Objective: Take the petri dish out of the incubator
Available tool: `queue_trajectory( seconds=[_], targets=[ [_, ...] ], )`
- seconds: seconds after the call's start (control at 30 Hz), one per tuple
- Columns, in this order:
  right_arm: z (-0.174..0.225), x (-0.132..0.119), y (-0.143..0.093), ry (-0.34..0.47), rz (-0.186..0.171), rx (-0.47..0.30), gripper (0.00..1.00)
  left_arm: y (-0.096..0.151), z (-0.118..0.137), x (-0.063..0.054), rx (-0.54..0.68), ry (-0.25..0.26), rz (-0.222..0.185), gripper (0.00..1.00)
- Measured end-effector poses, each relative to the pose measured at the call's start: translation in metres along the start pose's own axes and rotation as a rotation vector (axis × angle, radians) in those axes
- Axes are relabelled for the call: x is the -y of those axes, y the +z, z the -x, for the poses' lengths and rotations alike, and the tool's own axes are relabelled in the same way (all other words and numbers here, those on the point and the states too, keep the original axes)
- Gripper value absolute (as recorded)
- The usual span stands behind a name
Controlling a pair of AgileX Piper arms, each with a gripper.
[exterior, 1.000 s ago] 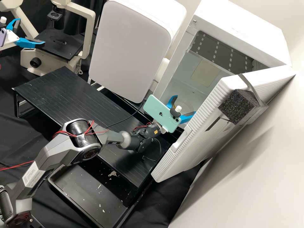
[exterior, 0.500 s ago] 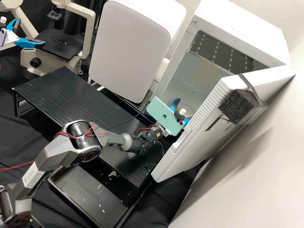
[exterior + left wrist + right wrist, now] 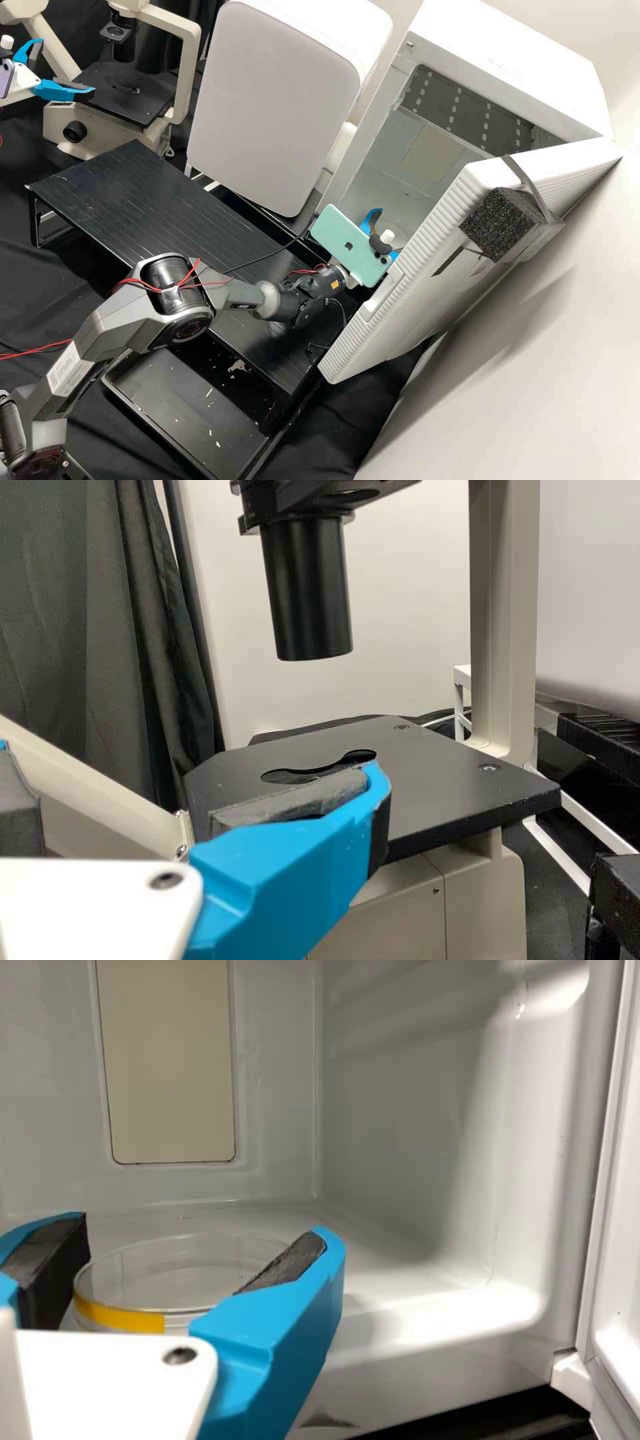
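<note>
Right gripper point(image 3: 200, 1230) eased toward four o'clock, high view | fingers point(image 3: 270, 1330) wide | dish point(image 3: 165, 1280) between them, incubator point(image 3: 513, 53) floor | likely light, stiff, slick, brittle | grip sidewall gently, three and nine o'clock

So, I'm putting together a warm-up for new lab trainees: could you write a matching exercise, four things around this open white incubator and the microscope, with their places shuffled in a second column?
Things
1. Clear round petri dish with a yellow strip
2. Black speckled foam block
3. Mint-green phone
4. Flat black microscope stage

Places
A. Mounted on the dark grey right arm
B. Below a black tube
C. On the floor inside the white incubator
D. On the outer face of the white ribbed door

Right pairs: 1-C, 2-D, 3-A, 4-B
</note>
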Motion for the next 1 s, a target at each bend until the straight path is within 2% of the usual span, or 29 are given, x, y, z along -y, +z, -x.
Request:
queue_trajectory(
  seconds=[0.23, 0.47, 1.0],
  targets=[
    [-0.001, -0.005, 0.0, 0.008, 0.011, -0.007, 0.0, 0.0, 0.0, 0.0, 0.0, 0.0, 0.0, 1.0],
    [0.001, -0.017, -0.013, 0.032, 0.024, -0.033, 0.0, 0.0, 0.0, 0.0, 0.0, 0.0, 0.0, 1.0],
    [0.003, -0.021, -0.018, 0.041, 0.027, -0.043, 0.0, 0.0, 0.0, 0.0, 0.0, 0.0, 0.0, 1.0]
  ],
)
